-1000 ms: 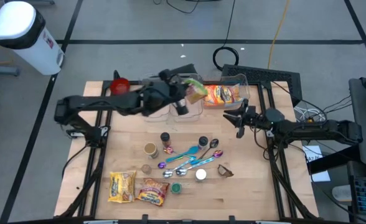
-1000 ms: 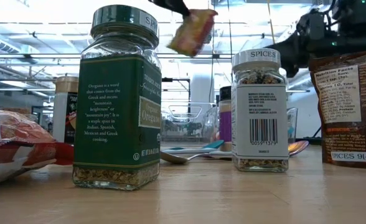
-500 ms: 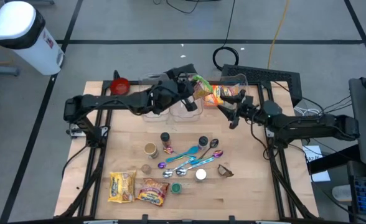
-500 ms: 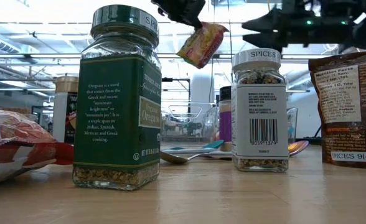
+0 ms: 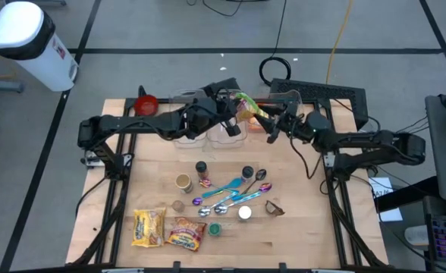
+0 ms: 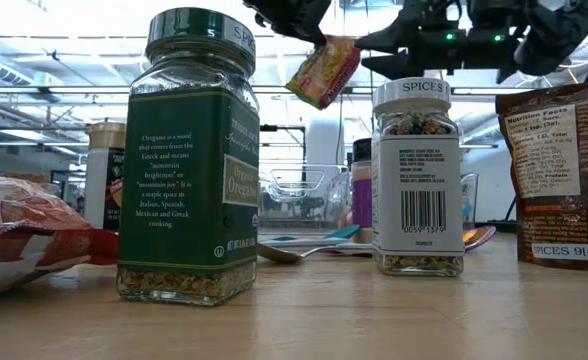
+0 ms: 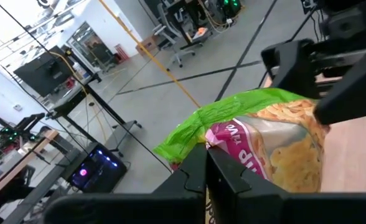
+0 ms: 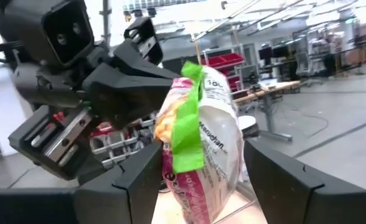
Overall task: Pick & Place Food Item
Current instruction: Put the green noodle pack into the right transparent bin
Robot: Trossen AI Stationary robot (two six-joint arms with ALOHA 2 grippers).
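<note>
A noodle packet [image 5: 246, 108], pink and yellow with a green end, hangs in the air above the far middle of the table. My left gripper [image 5: 233, 114] is shut on it. In the low view the packet [image 6: 322, 72] slants down from that gripper [image 6: 299, 22]. My right gripper [image 5: 267, 125] reaches in from the table's right and is open. In the right wrist view its fingers [image 8: 136, 180] stand on either side of the packet [image 8: 201, 140]. I cannot tell whether they touch it. My left gripper pinches the packet between its two fingers at the end nearest it [image 7: 219, 148]. It comes at the packet about level from the table's left. The packet is lifted clear of everything, tilted, and its green end [image 7: 233, 112] points away toward my right gripper.
Clear containers [image 5: 224, 135] stand below the packet, with a red bowl [image 5: 146, 104] at the far left. Spice jars [image 5: 201, 167], spoons [image 5: 230, 189] and two noodle packets [image 5: 149, 227] lie mid-table and near. In the low view, tall jars [image 6: 189, 160] stand close.
My right gripper has risen and gone toward the table's left, up to the held packet, so its fingers now flank the packet's free end. My left gripper first carried the packet a little toward the far right, then kept still.
</note>
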